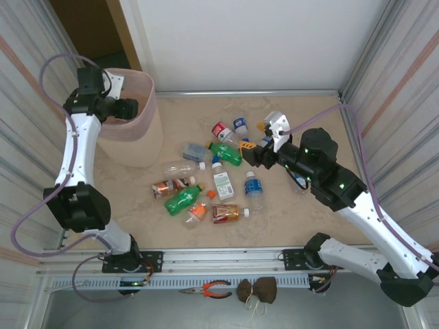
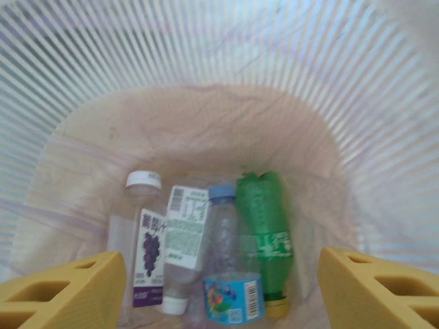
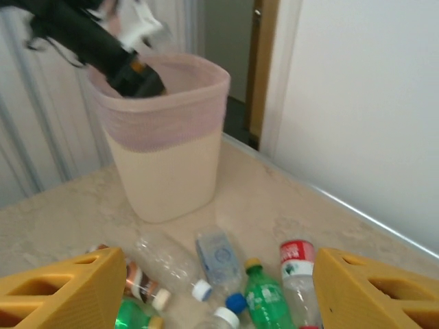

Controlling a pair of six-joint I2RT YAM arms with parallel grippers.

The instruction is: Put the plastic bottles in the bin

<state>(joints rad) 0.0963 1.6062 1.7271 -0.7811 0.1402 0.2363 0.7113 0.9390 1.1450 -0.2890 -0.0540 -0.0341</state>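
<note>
four bottles point(image 2: 223, 253) parallel in bin point(image 2: 206, 110), alternately head to tail

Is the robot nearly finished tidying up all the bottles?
Not nearly. Four bottles lie in the bin. Both tools are open and empty: the left tool hangs above the bin, the right tool above the table, where about a dozen loose bottles wait.

1. The tall beige plastic bin with a pink bag liner point(image 1: 134, 147) sits far-left on the beige stone-look table point(image 1: 288, 219).
2. A bunch of small plastic bottles point(image 1: 223, 185) lie scattered mid-table, to the right of it.
3. Four more bottles point(image 2: 186, 240) lie side by side in the bin's bottom.
</note>
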